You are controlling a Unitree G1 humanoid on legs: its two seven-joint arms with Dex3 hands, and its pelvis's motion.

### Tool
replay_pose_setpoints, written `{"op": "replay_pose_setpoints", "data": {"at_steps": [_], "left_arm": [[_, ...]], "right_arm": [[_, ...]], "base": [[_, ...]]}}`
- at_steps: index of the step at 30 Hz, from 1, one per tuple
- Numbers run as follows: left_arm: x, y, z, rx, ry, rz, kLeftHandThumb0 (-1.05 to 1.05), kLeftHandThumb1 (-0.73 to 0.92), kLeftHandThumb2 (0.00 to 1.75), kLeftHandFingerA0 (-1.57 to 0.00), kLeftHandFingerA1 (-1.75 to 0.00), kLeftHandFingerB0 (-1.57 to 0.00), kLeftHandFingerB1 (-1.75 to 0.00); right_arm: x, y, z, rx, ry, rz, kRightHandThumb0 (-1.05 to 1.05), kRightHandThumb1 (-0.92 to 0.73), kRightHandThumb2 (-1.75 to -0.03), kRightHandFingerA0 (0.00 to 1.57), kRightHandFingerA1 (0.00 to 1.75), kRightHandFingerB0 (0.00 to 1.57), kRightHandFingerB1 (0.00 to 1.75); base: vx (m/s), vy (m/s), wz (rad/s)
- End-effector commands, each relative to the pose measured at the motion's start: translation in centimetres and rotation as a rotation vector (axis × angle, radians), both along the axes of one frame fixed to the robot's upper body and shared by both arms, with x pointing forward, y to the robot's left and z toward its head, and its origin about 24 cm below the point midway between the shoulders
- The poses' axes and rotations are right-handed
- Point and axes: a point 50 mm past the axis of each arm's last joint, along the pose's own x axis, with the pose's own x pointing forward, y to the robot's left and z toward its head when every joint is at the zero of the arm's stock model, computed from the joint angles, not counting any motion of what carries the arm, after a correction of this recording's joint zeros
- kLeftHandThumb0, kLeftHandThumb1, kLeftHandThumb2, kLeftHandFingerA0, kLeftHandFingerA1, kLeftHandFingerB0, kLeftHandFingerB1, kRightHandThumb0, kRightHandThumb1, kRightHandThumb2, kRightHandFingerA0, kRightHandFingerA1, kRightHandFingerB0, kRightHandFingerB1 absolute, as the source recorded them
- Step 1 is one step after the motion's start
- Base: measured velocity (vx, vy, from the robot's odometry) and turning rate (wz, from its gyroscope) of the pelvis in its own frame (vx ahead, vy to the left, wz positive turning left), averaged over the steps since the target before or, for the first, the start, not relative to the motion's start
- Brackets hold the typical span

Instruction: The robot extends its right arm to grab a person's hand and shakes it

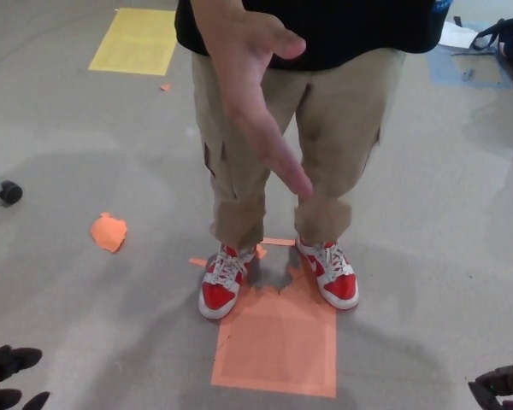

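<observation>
Left hand low at bottom-left corner, right hand barely showing at bottom-right edge

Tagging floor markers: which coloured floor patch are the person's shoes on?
The orange square: both red shoe toes touch its top edge. The yellow rectangle lies far behind; the small orange scrap sits apart, left.
</observation>
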Motion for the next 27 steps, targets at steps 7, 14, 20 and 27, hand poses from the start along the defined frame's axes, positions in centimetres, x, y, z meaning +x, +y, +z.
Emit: {"op": "replay_pose_setpoints", "data": {"at_steps": [7, 14, 20, 27], "left_arm": [[-0.2, 0.2, 0.0, 0.010, -0.007, -0.011, -0.47, 0.70, 0.73, -0.27, -0.43, -0.22, -0.39], [-0.8, 0.5, -0.2, -0.003, 0.000, -0.001, -0.46, 0.72, 0.73, -0.24, -0.42, -0.21, -0.39], [0.1, 0.7, 0.3, 0.029, -0.006, -0.001, -0.24, 0.61, 1.08, -0.11, -0.52, -0.09, -0.50], [0.0, 1.0, 0.6, 0.010, -0.024, 0.004, -0.46, 0.71, 0.72, -0.25, -0.42, -0.20, -0.39]], "right_arm": [[-0.7, -0.8, -0.2, -0.027, 0.020, -0.006, -0.78, -0.76, -1.11, 0.00, 0.24, 0.11, 0.25], [-0.9, -0.5, -0.5, -0.039, 0.034, 0.026, -0.77, -0.92, -0.73, 0.00, 0.21, 0.05, 0.23], [-0.1, -0.2, 0.0, -0.038, 0.017, 0.035, -0.73, -0.90, -0.69, 0.03, 0.26, 0.09, 0.25], [0.1, 0.2, 0.0, -0.028, 0.008, 0.060, -0.72, -0.73, -1.03, 0.00, 0.33, 0.12, 0.29]], "base": [[0.00, 0.000, 0.00], [0.00, 0.000, 0.00], [0.00, 0.000, 0.00], [0.00, 0.000, 0.00]]}}
